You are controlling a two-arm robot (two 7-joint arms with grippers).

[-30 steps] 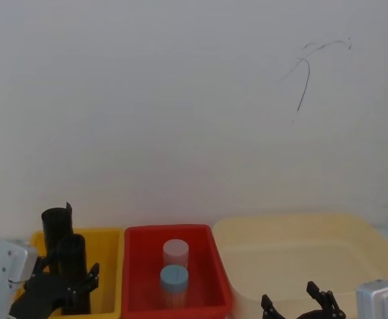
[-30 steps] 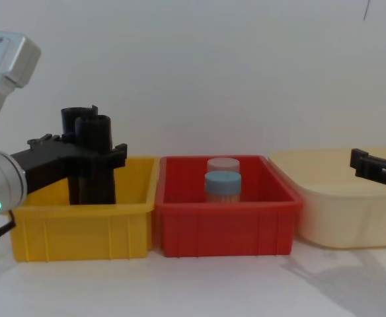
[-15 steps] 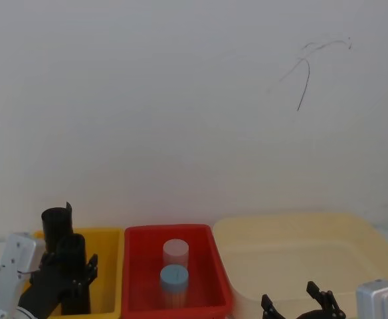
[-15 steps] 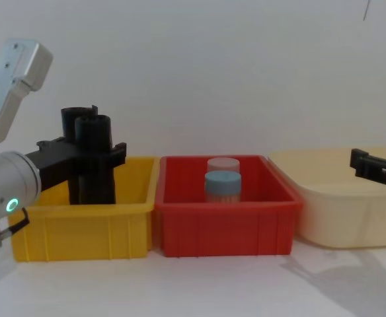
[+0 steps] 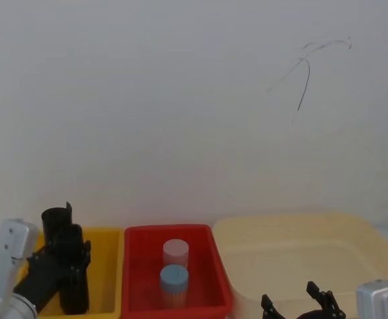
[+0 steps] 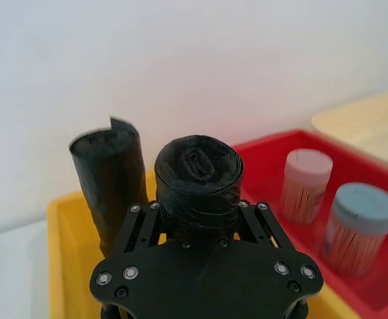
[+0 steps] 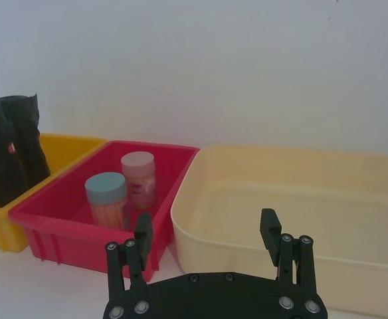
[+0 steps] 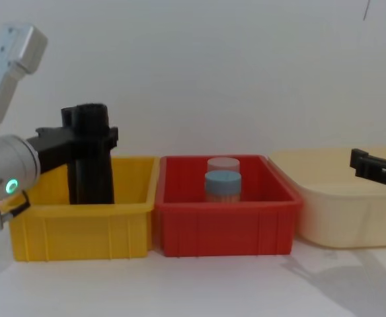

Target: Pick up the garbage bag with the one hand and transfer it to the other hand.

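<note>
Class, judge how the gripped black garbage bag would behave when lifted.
Probably light: the garbage bag is rolled thin plastic. Its crinkled layers likely squash between the fingers of the left gripper. Tall and narrow, it may tip if released upright.

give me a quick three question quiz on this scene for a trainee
1. How many jars stand in the red bin?
2. The garbage bag gripped by the left hand stands in: A) the red bin, B) the yellow bin, C) the cream tub.
3. True or false: the right hand is open with nothing between its fingers.

Key: 1. Two. 2. B. 3. True.
</note>
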